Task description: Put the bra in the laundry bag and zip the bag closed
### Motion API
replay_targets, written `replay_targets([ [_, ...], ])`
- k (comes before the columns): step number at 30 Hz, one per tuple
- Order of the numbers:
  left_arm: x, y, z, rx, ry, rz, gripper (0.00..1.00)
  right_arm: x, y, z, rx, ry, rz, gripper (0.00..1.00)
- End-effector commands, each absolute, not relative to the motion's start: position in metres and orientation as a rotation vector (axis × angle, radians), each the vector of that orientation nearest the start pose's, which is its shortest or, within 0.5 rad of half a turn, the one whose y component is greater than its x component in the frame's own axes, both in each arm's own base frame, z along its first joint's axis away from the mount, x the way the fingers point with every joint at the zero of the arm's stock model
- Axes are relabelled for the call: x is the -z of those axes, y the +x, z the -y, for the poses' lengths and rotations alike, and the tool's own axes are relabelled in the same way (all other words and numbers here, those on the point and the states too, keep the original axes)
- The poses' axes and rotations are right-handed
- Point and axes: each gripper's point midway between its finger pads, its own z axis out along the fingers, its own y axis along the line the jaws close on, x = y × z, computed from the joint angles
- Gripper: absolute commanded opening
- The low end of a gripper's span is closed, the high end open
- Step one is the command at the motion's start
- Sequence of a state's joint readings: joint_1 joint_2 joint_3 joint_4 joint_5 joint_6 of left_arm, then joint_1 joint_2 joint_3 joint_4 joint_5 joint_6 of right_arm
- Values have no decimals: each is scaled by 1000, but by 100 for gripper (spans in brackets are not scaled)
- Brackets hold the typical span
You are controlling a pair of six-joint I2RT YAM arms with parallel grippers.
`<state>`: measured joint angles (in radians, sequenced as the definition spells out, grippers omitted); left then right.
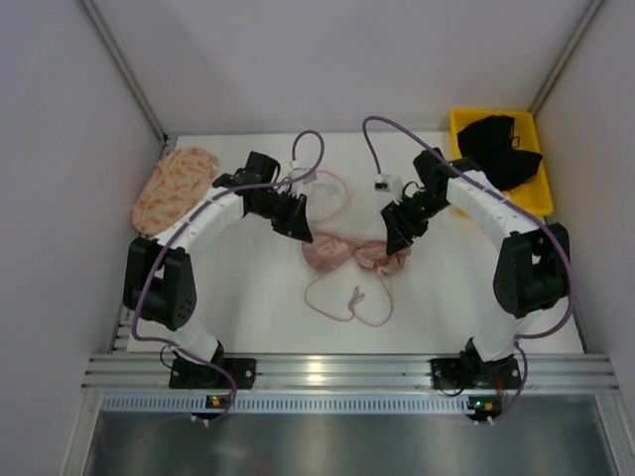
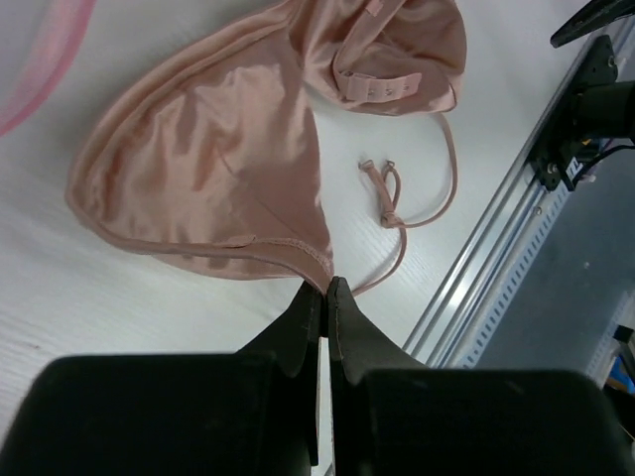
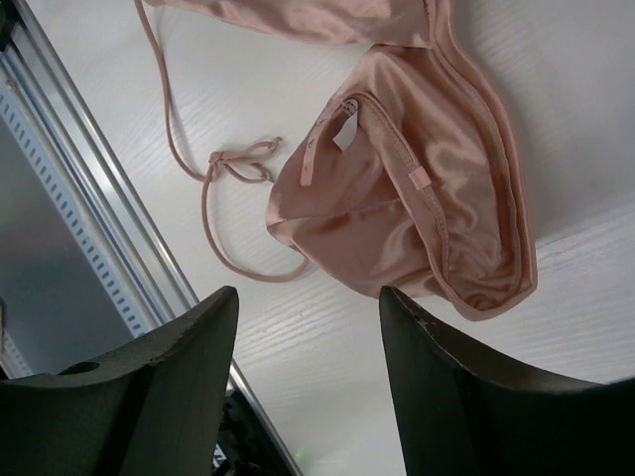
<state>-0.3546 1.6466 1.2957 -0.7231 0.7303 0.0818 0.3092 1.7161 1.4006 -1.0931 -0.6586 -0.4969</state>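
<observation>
Our left claw pinches the hem of the bra; our right claw hangs wide over its other cup.

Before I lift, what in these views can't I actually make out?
- Left wrist: whether the shut left tool grips the bra hem; its tips cover the contact spot.
- Top: whether the laundry bag zip is open; too small, and the left arm covers one side.
- Left wrist: bag cut off at the top-left edge.
</observation>
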Motion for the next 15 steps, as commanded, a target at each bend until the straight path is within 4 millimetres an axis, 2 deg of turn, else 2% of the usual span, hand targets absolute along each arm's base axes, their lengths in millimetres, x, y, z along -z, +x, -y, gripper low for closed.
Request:
replay_targets([
  [1, -153, 277, 255, 1232, 841, -2452, 0, -142, 262, -178, -920, -1171, -2482, 59],
  [3, -145, 272, 270, 1223, 886, -2467, 0, -142, 259, -179, -931, -1165, -2486, 59],
  [5, -135, 279, 278, 1140, 894, -2469, 0, -141, 256, -179, -941, -1152, -2499, 59],
  [7, -119, 276, 289, 1112, 915, -2500, 0, -142, 253, -178, -939, -1147, -2500, 59],
  [9, -100, 280, 297, 1078, 849, -2568, 0, -143, 249, -176, -927, -1145, -2497, 59],
  [13, -64, 282, 298, 1010, 795, -2661, 0, -142, 242, -173, -922, -1133, -2510, 59],
  [15, -47, 283, 295, 977, 781, -2702, 4, -141, 240, -172, -919, -1123, -2517, 59],
])
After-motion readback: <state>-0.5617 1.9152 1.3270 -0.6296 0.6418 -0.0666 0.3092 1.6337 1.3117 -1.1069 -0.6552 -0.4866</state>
